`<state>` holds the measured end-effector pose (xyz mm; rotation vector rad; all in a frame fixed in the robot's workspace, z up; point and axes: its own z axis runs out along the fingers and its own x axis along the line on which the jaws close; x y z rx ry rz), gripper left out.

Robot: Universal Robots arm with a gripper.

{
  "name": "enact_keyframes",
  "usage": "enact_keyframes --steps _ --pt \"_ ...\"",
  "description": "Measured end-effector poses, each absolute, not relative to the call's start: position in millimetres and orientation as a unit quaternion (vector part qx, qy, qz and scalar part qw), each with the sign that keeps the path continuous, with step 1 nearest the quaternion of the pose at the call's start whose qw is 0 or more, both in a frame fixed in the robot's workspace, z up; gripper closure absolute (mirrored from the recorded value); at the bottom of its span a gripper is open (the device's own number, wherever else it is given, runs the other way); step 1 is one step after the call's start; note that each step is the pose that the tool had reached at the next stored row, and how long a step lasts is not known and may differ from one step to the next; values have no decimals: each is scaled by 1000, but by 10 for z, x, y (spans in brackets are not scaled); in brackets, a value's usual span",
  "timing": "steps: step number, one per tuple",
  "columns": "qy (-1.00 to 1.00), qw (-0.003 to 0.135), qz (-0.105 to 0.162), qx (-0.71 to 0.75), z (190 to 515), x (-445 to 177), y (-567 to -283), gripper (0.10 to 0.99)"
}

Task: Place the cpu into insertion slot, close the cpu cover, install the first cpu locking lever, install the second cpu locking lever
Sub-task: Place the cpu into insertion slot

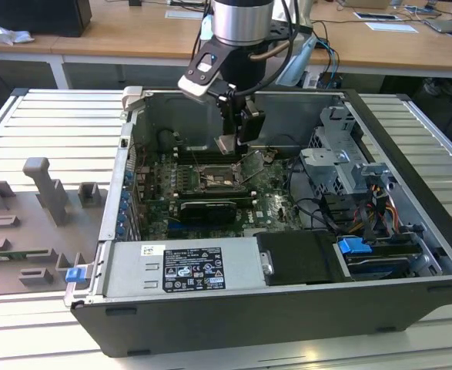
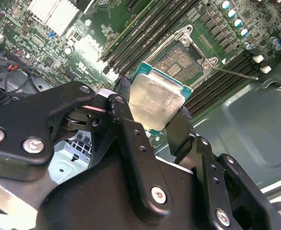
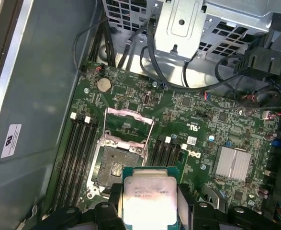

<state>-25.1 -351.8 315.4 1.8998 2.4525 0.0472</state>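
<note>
We list, in the exterior view, the bare insertion slot [image 1: 214, 182], clear of it the gripper [image 1: 230, 145], its fingers [image 2: 123, 93] shown by the second wrist view clamped on the cpu [image 2: 157, 98], and rightward the cpu cover [image 1: 251, 163], which the first wrist view shows hinged open.

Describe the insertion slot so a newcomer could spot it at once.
Look into the open computer case at the green circuit board on its floor. On it, between two banks of long black memory slots, sits the insertion slot. Unlike those slots, it is square and dark with a silver metal rim, and the cpu cover is hinged open at one edge.
</note>
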Motion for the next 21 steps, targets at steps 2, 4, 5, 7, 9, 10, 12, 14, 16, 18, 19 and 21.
enact_keyframes --steps 2,4,5,7,9,10,12,14,16,18,19,21 --pt "788 19 15 615 3147 -251 -3518 545" --pt "786 19 15 617 3143 -251 -3518 545" --pt "785 19 14 620 3138 -251 -3518 545" --pt "782 18 14 623 3130 -251 -3518 545" --pt "780 18 14 626 3124 -251 -3518 545" --pt "778 18 13 628 3118 -251 -3518 545" --pt "775 18 13 632 3106 -251 -3518 545" --pt "772 17 13 635 3097 -251 -3518 545" --pt "769 17 12 639 3084 -251 -3518 545" --pt "768 17 12 640 3080 -251 -3518 545" --pt "768 17 12 640 3078 -251 -3518 545" --pt "767 17 12 641 3070 -251 -3518 545"
